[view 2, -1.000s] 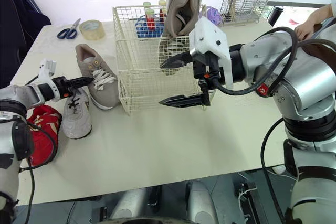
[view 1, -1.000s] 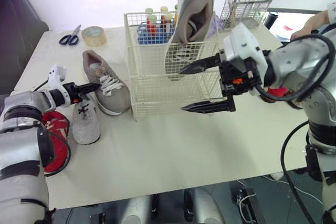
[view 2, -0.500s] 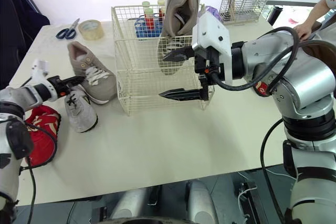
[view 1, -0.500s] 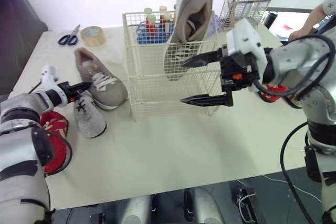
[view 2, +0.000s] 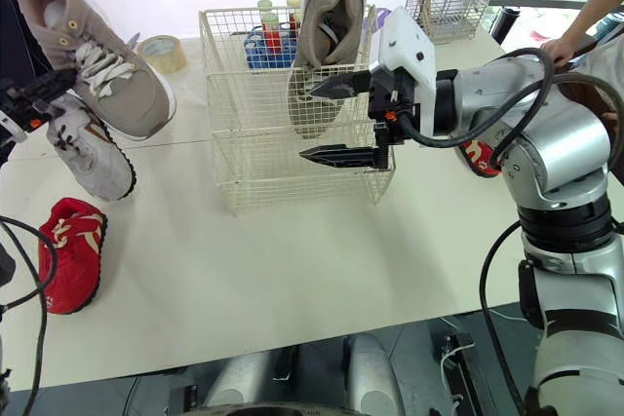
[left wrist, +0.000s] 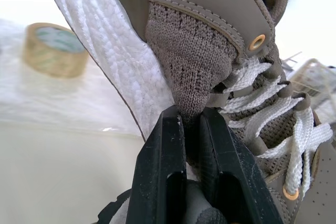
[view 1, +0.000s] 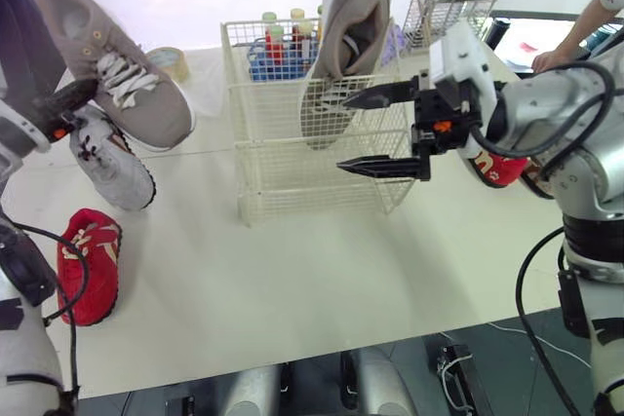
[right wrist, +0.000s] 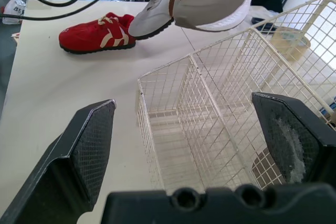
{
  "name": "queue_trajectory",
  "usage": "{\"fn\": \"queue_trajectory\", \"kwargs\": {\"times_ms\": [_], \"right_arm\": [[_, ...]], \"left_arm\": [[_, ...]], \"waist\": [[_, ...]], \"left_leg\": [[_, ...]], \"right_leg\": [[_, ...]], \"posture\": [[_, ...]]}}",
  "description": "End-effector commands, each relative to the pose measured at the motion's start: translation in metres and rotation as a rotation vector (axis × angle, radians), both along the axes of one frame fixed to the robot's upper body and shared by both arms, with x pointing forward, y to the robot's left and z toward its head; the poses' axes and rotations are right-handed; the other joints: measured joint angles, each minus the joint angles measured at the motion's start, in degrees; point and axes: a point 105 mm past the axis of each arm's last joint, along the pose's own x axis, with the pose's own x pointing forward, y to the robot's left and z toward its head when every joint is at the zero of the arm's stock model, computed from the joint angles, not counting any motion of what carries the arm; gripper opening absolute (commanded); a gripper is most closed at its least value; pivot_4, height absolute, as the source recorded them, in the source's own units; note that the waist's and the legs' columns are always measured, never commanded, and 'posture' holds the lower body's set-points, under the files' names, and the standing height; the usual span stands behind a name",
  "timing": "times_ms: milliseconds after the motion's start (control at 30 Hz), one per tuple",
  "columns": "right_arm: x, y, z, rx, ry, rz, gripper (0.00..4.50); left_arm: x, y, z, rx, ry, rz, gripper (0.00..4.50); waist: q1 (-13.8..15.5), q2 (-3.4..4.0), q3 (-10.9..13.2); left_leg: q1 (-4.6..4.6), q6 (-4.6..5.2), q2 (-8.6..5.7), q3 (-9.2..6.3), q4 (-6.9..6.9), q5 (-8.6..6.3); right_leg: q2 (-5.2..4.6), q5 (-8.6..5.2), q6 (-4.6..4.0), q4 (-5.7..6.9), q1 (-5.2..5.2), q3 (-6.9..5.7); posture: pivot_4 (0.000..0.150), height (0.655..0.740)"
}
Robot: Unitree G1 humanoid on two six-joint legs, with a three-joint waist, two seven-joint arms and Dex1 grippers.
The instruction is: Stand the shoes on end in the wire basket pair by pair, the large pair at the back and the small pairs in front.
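Observation:
My left gripper (view 1: 88, 90) is shut on the side of a large taupe shoe (view 1: 112, 65), which it holds in the air at the left; the left wrist view shows both fingers (left wrist: 163, 156) clamped on the knit upper. A small light grey shoe (view 1: 112, 168) sits just under it, and I cannot tell whether it rests on the table. The cream wire basket (view 1: 283, 177) stands mid-table with the other large taupe shoe (view 1: 351, 36) on end at its back. My right gripper (view 1: 343, 134) is open at the basket's front right. One red shoe (view 1: 88, 265) lies front left, another (view 1: 497, 168) behind my right arm.
Behind the basket stand bottles in a blue holder (view 1: 283, 41) and a wire rack of sticks (view 1: 444, 7). A tape roll (view 2: 156, 46) lies at the back left. A person's arm (view 1: 585, 31) reaches in at the far right.
My left gripper has lifted the large taupe shoe off the table and up to the left. The grey shoe has shifted left with it. The right gripper stays open by the basket.

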Motion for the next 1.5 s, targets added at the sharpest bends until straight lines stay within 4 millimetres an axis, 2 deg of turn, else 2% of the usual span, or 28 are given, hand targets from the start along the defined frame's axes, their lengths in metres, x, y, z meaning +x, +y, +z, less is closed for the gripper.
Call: {"fn": "queue_trajectory", "kwargs": {"times_ms": [33, 267, 433, 467, 500, 600, 767, 1000, 1233, 1500], "right_arm": [[-0.001, -0.002, 0.015, 0.017, -0.080, -0.001, 4.50], [-0.001, -0.003, 0.015, 0.020, -0.090, 0.002, 4.50], [-0.002, -0.002, 0.015, 0.025, -0.092, 0.002, 4.50], [-0.002, -0.003, 0.015, 0.025, -0.094, -0.001, 4.50], [-0.001, -0.003, 0.015, 0.025, -0.096, -0.004, 4.50], [-0.001, -0.003, 0.015, 0.027, -0.099, -0.009, 4.50], [0.001, -0.004, 0.014, 0.030, -0.104, -0.016, 4.50], [0.002, -0.003, 0.014, 0.043, -0.113, -0.016, 4.50], [0.002, -0.001, 0.014, 0.054, -0.115, -0.013, 4.50], [-0.001, -0.001, 0.014, 0.057, -0.110, -0.025, 4.50]], "left_arm": [[0.002, -0.010, -0.018, 0.004, 0.048, -0.039, 0.04], [0.007, -0.030, -0.084, 0.046, 0.265, -0.068, 0.04], [0.008, -0.032, -0.095, 0.039, 0.303, -0.058, 0.04], [0.008, -0.033, -0.096, 0.041, 0.308, -0.063, 0.88], [0.008, -0.033, -0.097, 0.047, 0.314, -0.060, 1.17], [0.008, -0.027, -0.092, 0.055, 0.309, -0.041, 2.70], [0.003, -0.013, -0.072, 0.077, 0.286, -0.026, 2.70], [0.005, -0.008, -0.053, 0.146, 0.267, -0.017, 2.70], [0.015, -0.024, -0.063, 0.196, 0.317, -0.048, 2.70], [0.027, -0.043, -0.095, 0.298, 0.425, -0.052, 2.70]], "waist": [[0.00, 0.00, 0.00], [-0.10, -0.12, 0.05], [-0.42, -0.12, 0.05], [-0.41, -0.12, 0.05], [-0.41, -0.11, 0.04], [-0.39, -0.11, 0.04], [-0.38, -0.12, 0.04], [-0.08, -0.12, 0.03], [-0.03, -0.12, 0.03], [0.22, -0.13, 0.02]], "left_leg": [[0.04, 0.01, 0.00, 0.00, 0.00, 0.00], [0.05, 0.03, 0.00, 0.00, 0.01, 0.02], [0.08, 0.02, 0.01, 0.01, -0.01, 0.01], [0.08, 0.02, 0.01, 0.00, -0.01, 0.01], [0.09, 0.02, 0.01, 0.00, -0.01, 0.01], [0.13, 0.01, 0.01, 0.01, -0.01, 0.00], [0.12, 0.01, 0.01, 0.00, 0.00, 0.01], [0.15, 0.01, 0.01, 0.01, 0.01, 0.00], [0.16, 0.02, 0.00, 0.01, 0.03, 0.01], [0.17, 0.03, 0.00, 0.01, 0.06, 0.02]], "right_leg": [[0.00, 0.00, 0.00, 0.01, 0.04, 0.00], [0.02, 0.00, 0.00, 0.04, 0.02, 0.00], [0.02, 0.00, 0.00, 0.06, 0.02, 0.00], [0.02, 0.00, 0.00, 0.07, 0.02, 0.00], [0.01, 0.00, 0.00, 0.07, 0.02, 0.01], [0.00, 0.00, 0.00, 0.06, 0.05, 0.01], [0.01, 0.00, 0.00, 0.06, 0.05, 0.01], [0.01, 0.00, 0.00, 0.07, 0.09, 0.00], [0.01, 0.00, 0.00, 0.08, 0.10, 0.00], [0.02, 0.00, 0.01, 0.13, 0.12, -0.01]], "posture": [[0.150, 0.7400], [0.150, 0.7400], [0.150, 0.7400], [0.150, 0.7400], [0.150, 0.7400], [0.150, 0.7400], [0.150, 0.7400], [0.150, 0.7400], [0.150, 0.7400], [0.150, 0.7400]]}}
